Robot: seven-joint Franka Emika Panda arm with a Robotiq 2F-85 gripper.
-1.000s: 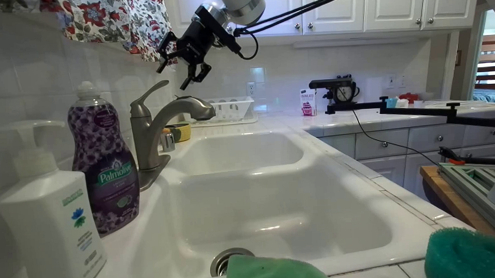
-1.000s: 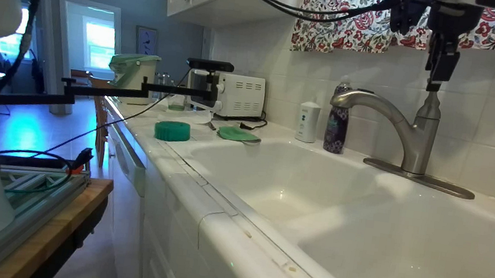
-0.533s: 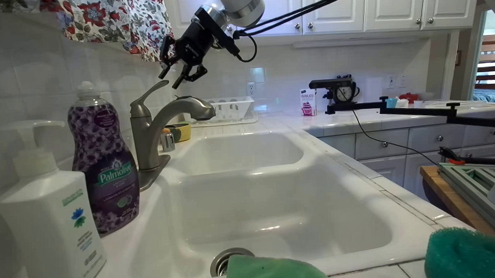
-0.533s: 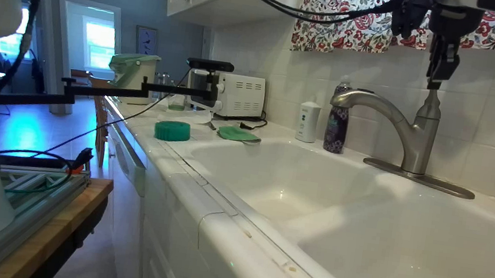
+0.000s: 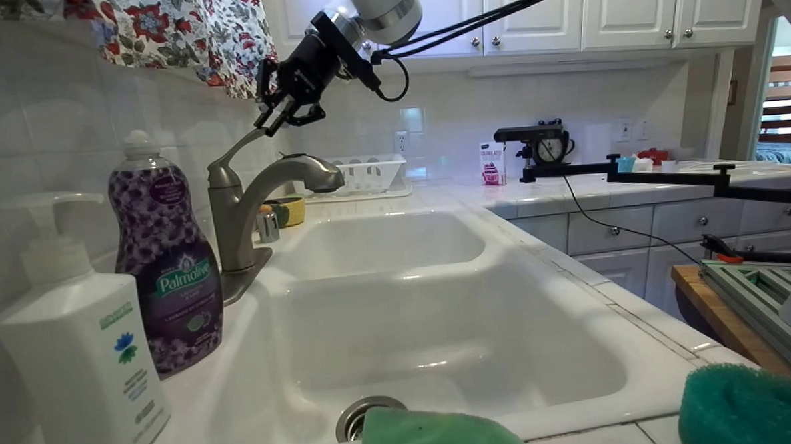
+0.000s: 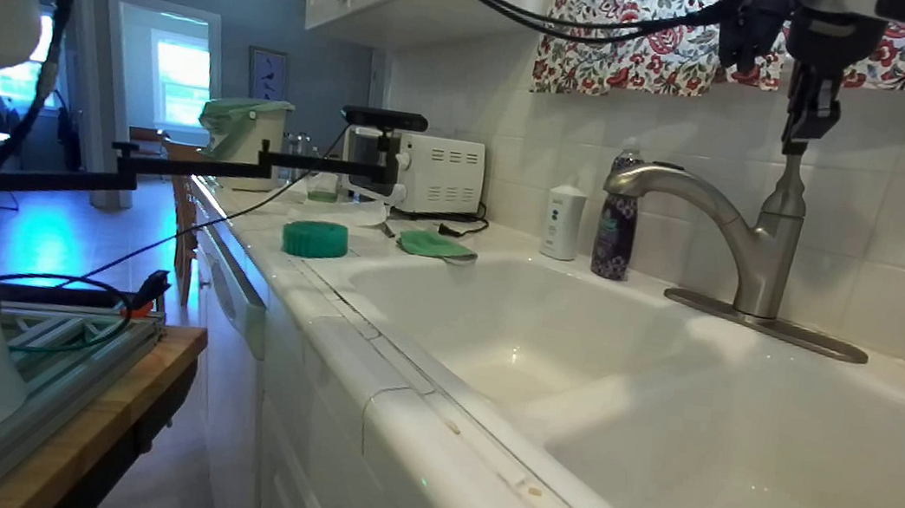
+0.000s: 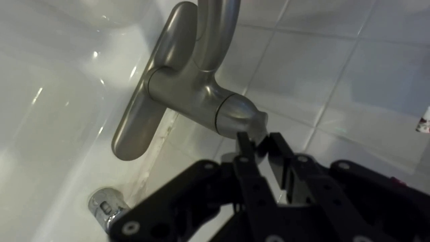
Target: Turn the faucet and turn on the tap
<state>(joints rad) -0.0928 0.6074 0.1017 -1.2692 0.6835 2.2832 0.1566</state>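
"Palmolive" on a purple bottle [image 5: 166,252], white pump bottle [image 5: 74,363] with print too small

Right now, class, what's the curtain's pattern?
Floral: the curtain shows leaves and red flowers on white, clearest in an exterior view.

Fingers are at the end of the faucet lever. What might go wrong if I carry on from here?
The gripper reaches the slim lever handle only near its end, and a firm hold isn't clear, so it may slip off.
The floral curtain shows behind the gripper in both exterior views; lifting might brush it.
The purple soap bottle stands near the faucet; a sideways swing could knock it.
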